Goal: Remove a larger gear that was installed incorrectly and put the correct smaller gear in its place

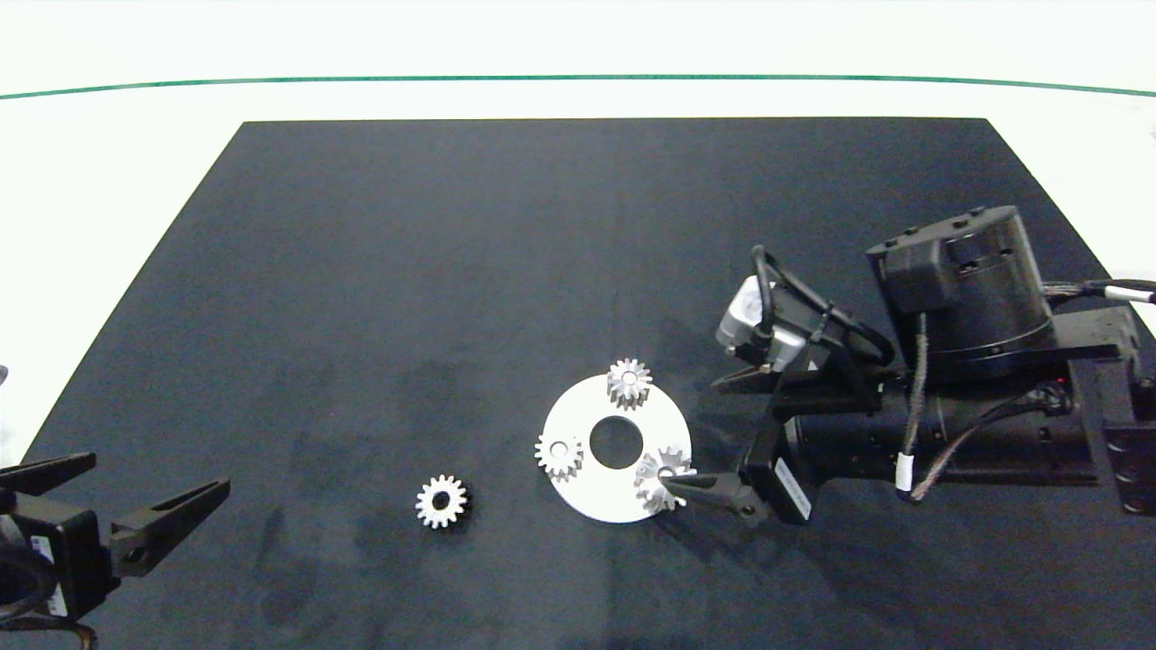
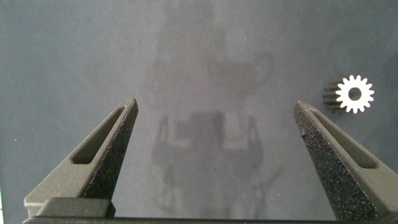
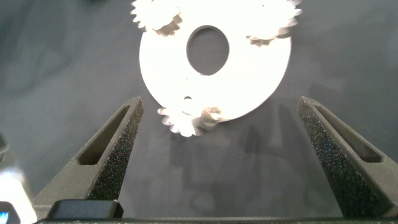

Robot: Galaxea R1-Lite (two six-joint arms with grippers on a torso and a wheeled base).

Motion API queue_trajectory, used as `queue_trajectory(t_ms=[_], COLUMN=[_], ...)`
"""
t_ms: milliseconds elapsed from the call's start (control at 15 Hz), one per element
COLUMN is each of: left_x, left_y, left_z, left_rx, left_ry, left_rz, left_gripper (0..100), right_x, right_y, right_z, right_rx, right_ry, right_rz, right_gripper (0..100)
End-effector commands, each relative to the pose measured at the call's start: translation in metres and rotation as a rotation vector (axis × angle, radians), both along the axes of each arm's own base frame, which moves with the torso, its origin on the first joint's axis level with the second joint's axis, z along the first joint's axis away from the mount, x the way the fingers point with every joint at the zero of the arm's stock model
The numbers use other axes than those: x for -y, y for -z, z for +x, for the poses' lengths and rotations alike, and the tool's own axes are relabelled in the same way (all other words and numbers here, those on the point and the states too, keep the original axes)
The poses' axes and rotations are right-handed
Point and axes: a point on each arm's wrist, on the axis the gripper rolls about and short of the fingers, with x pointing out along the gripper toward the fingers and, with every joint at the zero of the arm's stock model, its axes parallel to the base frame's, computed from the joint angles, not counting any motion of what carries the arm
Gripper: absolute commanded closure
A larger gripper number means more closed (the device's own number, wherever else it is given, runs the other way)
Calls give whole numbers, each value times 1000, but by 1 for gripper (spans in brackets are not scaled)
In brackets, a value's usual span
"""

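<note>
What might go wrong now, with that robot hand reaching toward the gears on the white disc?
The open right hand is still well above the larger gear; closing off-centre could nudge the white disc sideways. The gear may jam when lifted. Its two neighbour gears could get knocked too.
</note>
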Motion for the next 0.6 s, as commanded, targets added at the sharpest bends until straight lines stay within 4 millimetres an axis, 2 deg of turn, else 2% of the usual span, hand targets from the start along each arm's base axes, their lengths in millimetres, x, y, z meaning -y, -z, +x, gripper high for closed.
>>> queue_trajectory(t_ms=[67,600], left_x=[0,-1], left_y=[2,2], left_z=[4,3], left_rx=[-18,-19], left_ry=[-1,5], left_rz=[-4,-31], left_gripper=[0,0], right_x=[-15,-24], right_y=[7,13], right_z=[5,18], right_rx=[-51,26], right_ry=[-75,-97], right_rz=[-118,-231], right_gripper=[0,0])
